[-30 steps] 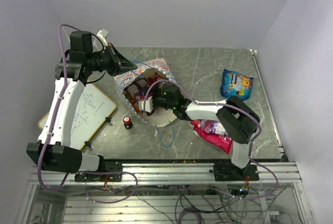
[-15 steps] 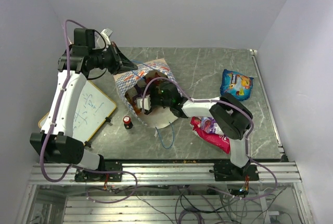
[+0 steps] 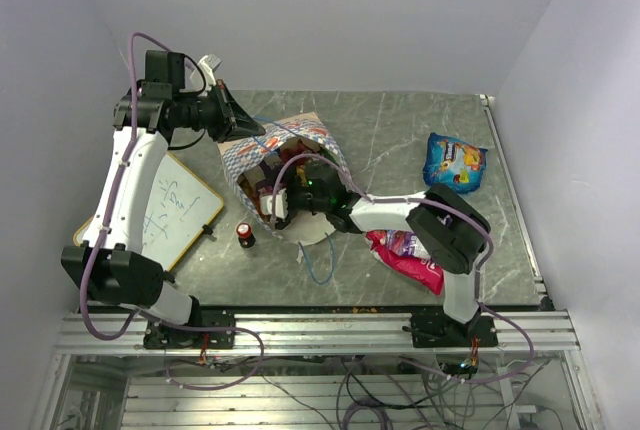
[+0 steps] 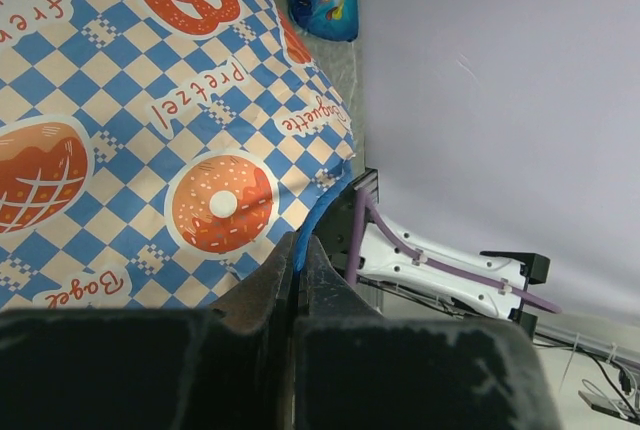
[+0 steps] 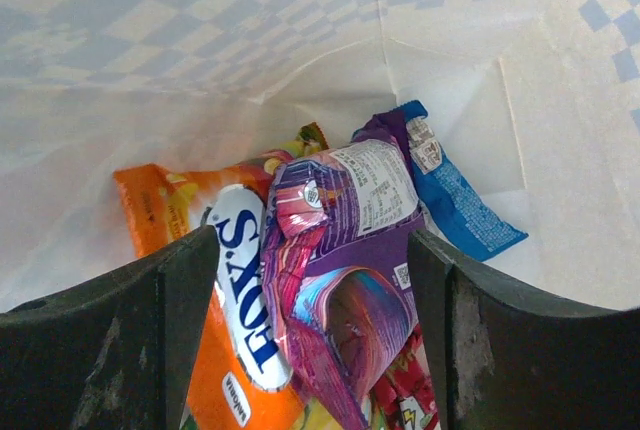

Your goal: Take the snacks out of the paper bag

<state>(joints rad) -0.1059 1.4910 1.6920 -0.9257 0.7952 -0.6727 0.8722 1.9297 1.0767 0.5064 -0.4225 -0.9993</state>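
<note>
The cream paper bag [image 3: 300, 133] with its blue checkered band lies on the table, mouth toward the arms. My left gripper [image 3: 240, 128] is shut on the bag's blue cord handle [image 4: 318, 220] and holds the upper side [image 4: 150, 100] up. My right gripper [image 3: 272, 202] is inside the mouth, open [image 5: 315, 290], its jaws on either side of a purple packet [image 5: 340, 250] without touching it. An orange packet [image 5: 165, 215] and a blue one [image 5: 455, 200] lie beside it. Outside the bag lie a blue packet [image 3: 454, 162] and a pink packet [image 3: 405, 255].
A whiteboard [image 3: 175, 212] lies at the left under the left arm. A small red-capped bottle [image 3: 244, 234] stands just in front of the bag's mouth. The other blue cord handle [image 3: 318, 260] trails on the table. The metal rail [image 3: 350, 325] marks the near edge.
My right gripper has pushed further into the bag and its jaws have widened. The left gripper has hardly moved, keeping its hold on the handle.
</note>
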